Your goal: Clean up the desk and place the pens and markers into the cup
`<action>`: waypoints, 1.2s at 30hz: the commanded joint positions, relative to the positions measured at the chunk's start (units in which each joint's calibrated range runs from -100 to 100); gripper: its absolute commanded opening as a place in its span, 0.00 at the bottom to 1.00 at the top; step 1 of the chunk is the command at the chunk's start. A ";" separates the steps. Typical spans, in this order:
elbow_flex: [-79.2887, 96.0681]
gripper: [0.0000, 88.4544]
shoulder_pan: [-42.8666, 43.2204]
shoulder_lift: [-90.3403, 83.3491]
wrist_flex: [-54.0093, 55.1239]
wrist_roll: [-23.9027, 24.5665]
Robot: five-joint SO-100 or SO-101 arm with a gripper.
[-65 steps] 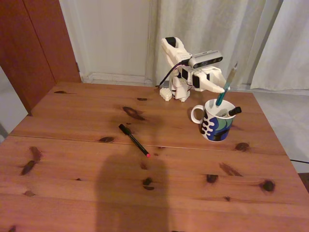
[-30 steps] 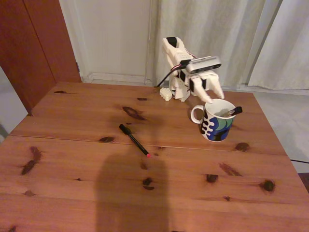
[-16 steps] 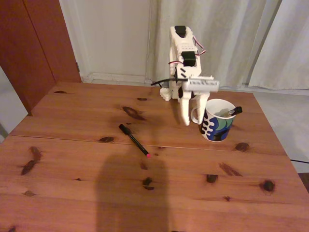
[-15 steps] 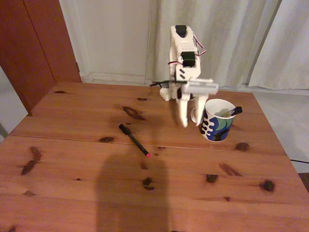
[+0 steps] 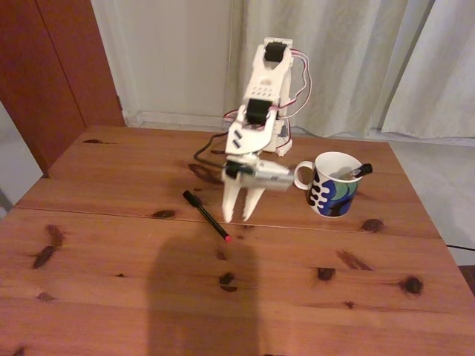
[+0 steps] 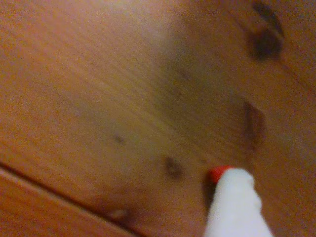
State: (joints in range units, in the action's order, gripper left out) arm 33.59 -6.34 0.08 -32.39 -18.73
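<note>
One pen (image 5: 206,215) was left, a thin black one with a red tip, lying flat on the desk (image 5: 111,297), well left of the cup (image 5: 334,185) where a black-capped marker (image 5: 359,170) poked out. So the arm was folded over forward, gripper (image 5: 238,217) pointing down at a slant just right of the pen, fingers spread apart and empty, ready to straddle it I guess.
</note>
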 commanded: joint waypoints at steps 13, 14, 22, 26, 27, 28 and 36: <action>-33.32 0.17 -5.04 17.00 -38.36 -7.83; -33.41 0.17 -5.36 17.33 -38.45 -8.04; -33.95 0.17 -8.57 21.31 -38.45 -9.56; -33.95 0.17 -9.78 22.71 -38.36 -9.82; -33.95 0.17 -10.02 22.88 -38.36 -9.82; -33.95 0.17 -10.34 23.04 -38.36 -10.03; -37.19 0.17 -11.95 26.10 -38.36 -10.92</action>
State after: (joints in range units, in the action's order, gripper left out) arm 0.13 -18.01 26.10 -70.30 -29.23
